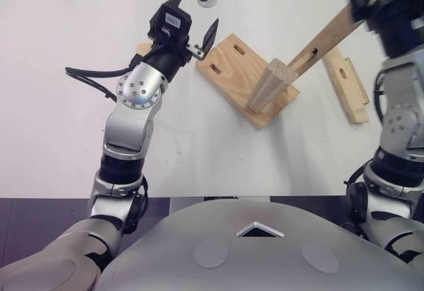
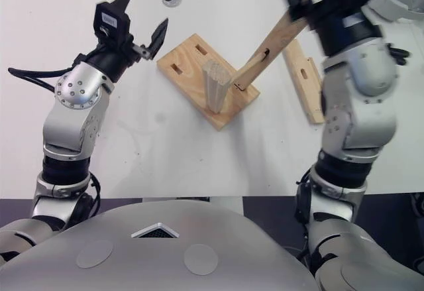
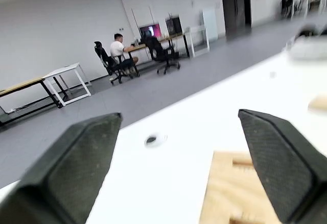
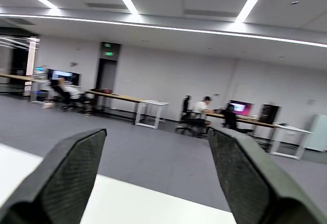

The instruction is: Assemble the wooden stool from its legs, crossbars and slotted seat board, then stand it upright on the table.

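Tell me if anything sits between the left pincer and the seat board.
Nothing visible does. The open left pincer hangs just off a corner of the seat board, with only table between; the upright leg and the slanted leg sit farther along the board.

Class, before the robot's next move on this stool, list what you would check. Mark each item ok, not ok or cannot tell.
1. Seat board lies flat on the table: ok.
2. First leg stands upright on the board: ok.
3. Second leg stands upright: not ok. It slants, with its lower end at the board and its upper end at the right claw.
4. Right claw grips that leg: cannot tell. Its fingers stand apart in the wrist view, with no wood between them.
5. Left claw is open and ready: ok. It is beside the board's corner.
6. Next part is at hand: ok. A slotted piece lies flat to the right of the board.
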Available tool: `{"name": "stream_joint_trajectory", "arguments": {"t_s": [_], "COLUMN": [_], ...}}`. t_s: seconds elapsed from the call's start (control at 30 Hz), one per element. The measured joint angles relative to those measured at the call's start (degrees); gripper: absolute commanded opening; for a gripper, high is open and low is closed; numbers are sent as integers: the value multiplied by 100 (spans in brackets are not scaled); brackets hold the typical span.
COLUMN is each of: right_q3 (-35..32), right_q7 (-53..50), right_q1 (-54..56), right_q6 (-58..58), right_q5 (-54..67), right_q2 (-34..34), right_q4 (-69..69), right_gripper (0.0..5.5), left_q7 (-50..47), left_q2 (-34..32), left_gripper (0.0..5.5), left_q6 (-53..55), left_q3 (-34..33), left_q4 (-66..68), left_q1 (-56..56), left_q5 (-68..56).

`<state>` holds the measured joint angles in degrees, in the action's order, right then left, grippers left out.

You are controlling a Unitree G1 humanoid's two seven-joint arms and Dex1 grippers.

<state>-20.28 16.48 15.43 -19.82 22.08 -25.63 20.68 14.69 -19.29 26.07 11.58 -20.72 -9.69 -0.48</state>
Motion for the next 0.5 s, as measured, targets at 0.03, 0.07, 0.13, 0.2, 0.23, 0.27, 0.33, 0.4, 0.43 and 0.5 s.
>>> {"name": "stream_joint_trajectory", "arguments": {"t_s": [0.03, 0.07, 0.13, 0.2, 0.23, 0.27, 0.33, 0.4, 0.43, 0.5], "right_q3": [-280, -436, -342, 71, 364, 655, 1345, 1635, 1849, 2406], "right_q7": [-89, -118, -179, -84, 22, 133, 373, 479, 571, 890], "right_q1": [17, 16, -115, -495, -669, -767, -986, -911, -825, -735], "right_q6": [185, 283, 537, 650, 682, 723, 929, 1116, 1198, 1476], "right_q5": [-52, -146, -512, -965, -1220, -1445, -1943, -2145, -2317, -2659], "right_q2": [-104, -144, -216, -265, -300, -333, -335, -311, -324, -339], "right_q4": [-250, -414, -809, -1332, -1604, -1836, -2486, -3009, -3331, -3777], "right_gripper": [365, 365, 365, 365, 365, 365, 365, 365, 365, 365], "left_q7": [78, 114, 365, 695, 863, 1038, 1466, 1692, 1794, 1862], "left_q2": [-148, -234, -503, -906, -1060, -1172, -1400, -1579, -1641, -1657], "left_gripper": [419, 419, 419, 419, 419, 419, 419, 419, 419, 419], "left_q6": [20, 29, 109, 237, 349, 478, 865, 1131, 1255, 1364], "left_q3": [-12, -54, -53, 70, 203, 358, 752, 932, 994, 1124], "left_q4": [13, 16, -21, -61, -126, -217, -458, -567, -619, -546], "left_q1": [70, 114, 235, 414, 470, 500, 627, 691, 695, 687], "left_q5": [67, 84, 130, 303, 343, 353, 371, 403, 404, 421]}}
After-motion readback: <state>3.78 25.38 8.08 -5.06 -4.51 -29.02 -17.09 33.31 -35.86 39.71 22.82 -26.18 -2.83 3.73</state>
